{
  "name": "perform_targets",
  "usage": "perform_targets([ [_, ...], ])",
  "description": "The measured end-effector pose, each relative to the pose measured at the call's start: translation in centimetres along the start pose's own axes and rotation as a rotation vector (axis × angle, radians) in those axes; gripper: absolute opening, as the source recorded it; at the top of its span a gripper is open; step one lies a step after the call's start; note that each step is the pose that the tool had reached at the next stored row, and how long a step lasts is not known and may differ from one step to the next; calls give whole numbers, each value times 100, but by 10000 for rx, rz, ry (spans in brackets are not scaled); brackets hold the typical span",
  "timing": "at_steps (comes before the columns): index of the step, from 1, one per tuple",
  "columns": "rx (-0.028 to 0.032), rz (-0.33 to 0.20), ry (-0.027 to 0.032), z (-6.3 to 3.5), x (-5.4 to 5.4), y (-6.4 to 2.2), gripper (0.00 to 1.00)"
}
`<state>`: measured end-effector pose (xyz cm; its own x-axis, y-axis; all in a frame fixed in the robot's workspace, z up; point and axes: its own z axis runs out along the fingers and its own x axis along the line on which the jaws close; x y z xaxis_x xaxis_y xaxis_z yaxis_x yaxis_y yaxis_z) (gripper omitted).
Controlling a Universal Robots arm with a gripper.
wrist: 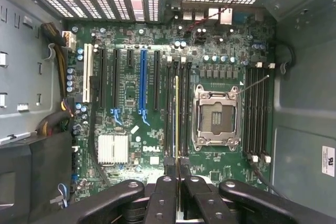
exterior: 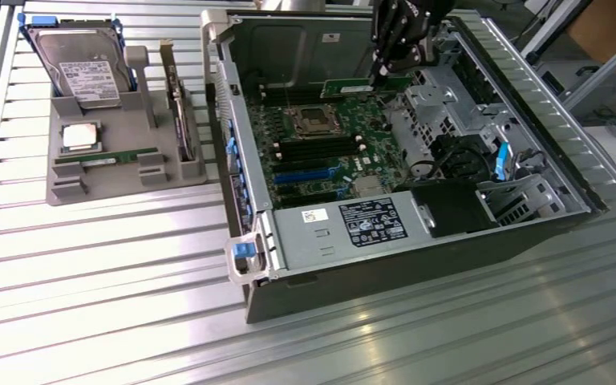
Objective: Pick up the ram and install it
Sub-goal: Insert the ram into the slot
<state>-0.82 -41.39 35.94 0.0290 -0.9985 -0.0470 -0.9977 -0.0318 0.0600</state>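
One long, thin green ram

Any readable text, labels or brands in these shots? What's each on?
"DELL": white logo on the motherboard.
Power supply label: too small to read.
Hard drive label: blurred.
Case wall sticker: unreadable.
On the ram in the claw: nothing readable.

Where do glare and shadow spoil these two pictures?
Exterior view: strong glare whitens the ribbed metal table at the exterior view's left, and the square silver processor chip is washed out; the open grey computer case has its outer wall in shadow. Wrist view: the green motherboard is evenly lit, while the black pincer is a dark silhouette.
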Motion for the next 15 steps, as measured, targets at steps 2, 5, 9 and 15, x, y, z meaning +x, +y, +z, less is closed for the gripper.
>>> perform_targets([
  [2,0,0,1,23,1,-1,12],
  [5,0,0,0,66,3,-4,12],
  [9,0,0,0,94,4,-6,12],
  [15,0,0,0,135,6,-8,12],
])
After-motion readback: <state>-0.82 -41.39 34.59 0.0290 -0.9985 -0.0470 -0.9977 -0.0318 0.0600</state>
